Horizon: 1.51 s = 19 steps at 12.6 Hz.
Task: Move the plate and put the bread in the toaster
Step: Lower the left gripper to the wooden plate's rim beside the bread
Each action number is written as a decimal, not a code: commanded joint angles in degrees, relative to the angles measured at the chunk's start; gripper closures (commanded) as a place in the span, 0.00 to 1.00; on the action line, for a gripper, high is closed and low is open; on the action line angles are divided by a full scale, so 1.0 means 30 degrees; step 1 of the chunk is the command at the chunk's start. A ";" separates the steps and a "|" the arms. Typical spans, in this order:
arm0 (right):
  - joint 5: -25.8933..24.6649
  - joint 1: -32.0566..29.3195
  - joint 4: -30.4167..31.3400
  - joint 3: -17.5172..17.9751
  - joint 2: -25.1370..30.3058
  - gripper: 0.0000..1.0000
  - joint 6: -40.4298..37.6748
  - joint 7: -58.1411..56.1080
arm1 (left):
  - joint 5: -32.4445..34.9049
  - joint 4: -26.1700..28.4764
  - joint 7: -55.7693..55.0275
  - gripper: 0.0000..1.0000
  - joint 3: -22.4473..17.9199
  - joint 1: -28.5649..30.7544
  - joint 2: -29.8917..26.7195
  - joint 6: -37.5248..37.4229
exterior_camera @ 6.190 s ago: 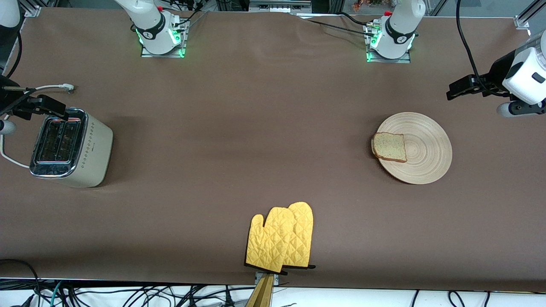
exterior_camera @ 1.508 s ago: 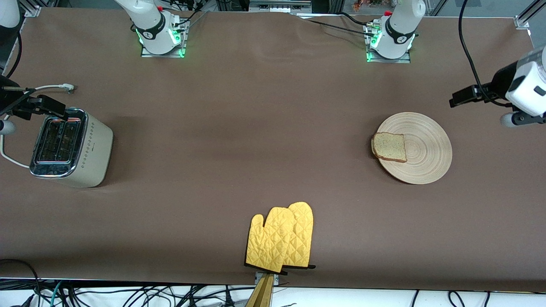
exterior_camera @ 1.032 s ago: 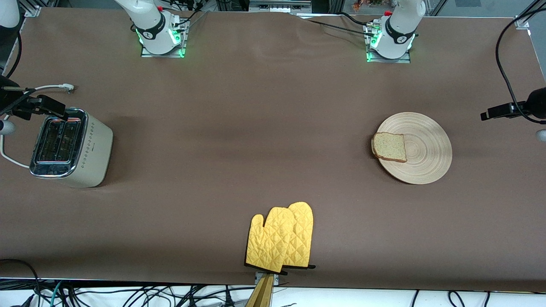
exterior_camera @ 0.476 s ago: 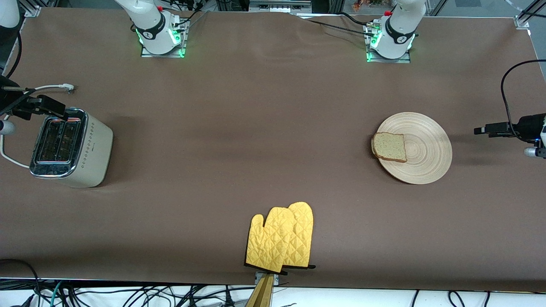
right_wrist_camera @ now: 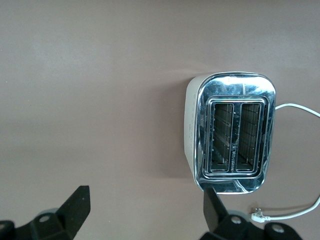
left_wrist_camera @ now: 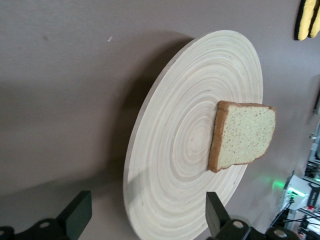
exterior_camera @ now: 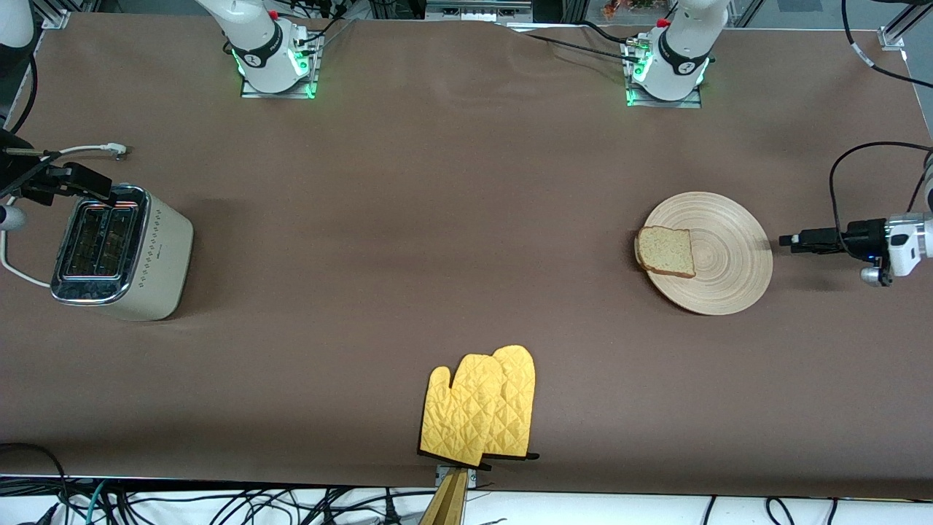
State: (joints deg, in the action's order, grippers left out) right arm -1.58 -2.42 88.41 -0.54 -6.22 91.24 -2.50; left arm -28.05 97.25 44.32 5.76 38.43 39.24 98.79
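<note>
The round beige plate (exterior_camera: 729, 273) lies toward the left arm's end of the table. The bread (exterior_camera: 665, 251) rests on the plate's rim that faces the toaster. My left gripper (exterior_camera: 794, 239) is low and tilted beside the plate's rim at the table's end, close to it and apart. In the left wrist view the plate (left_wrist_camera: 175, 165) and bread (left_wrist_camera: 245, 135) fill the frame, and the left gripper (left_wrist_camera: 147, 212) is open with the rim ahead between its fingers (left_wrist_camera: 75, 215). The cream toaster (exterior_camera: 157, 255) stands at the right arm's end. My right gripper (exterior_camera: 73, 181) waits open over it, both slots of the toaster (right_wrist_camera: 232, 132) empty.
A pair of yellow oven mitts (exterior_camera: 481, 412) lies at the table's edge nearest the front camera, midway along it. The toaster's white cord (exterior_camera: 80, 151) and plug trail on the table beside the toaster, farther from the front camera.
My left gripper has come down from high over the table's end and moved in toward the plate's rim. Plate, bread, toaster and right arm have not moved.
</note>
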 commanded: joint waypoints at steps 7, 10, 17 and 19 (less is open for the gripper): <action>0.0351 -0.0131 -0.0114 0.0064 0.0052 0.00 -0.0004 -0.0045 | -0.1432 -0.0337 0.2012 0.35 0.0454 -0.0155 0.1948 -0.0352; 0.0351 -0.0131 -0.0114 0.0064 0.0052 0.00 -0.0004 -0.0045 | -0.1724 -0.0307 0.2656 0.69 0.0424 -0.0184 0.2621 -0.0206; 0.0352 -0.0015 -0.0114 0.0093 0.0052 0.00 -0.0004 0.0013 | -0.1873 -0.0014 0.2952 1.00 0.0453 -0.0476 0.3238 0.0440; 0.0352 0.0045 -0.0114 0.0152 0.0052 0.00 -0.0004 0.0072 | -0.1843 -0.0014 0.3039 1.00 0.1153 -0.0740 0.3238 0.0381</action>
State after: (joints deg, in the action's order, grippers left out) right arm -1.43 -2.26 88.41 -0.44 -6.23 91.26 -2.50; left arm -32.82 97.20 52.42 7.89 38.43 46.86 97.61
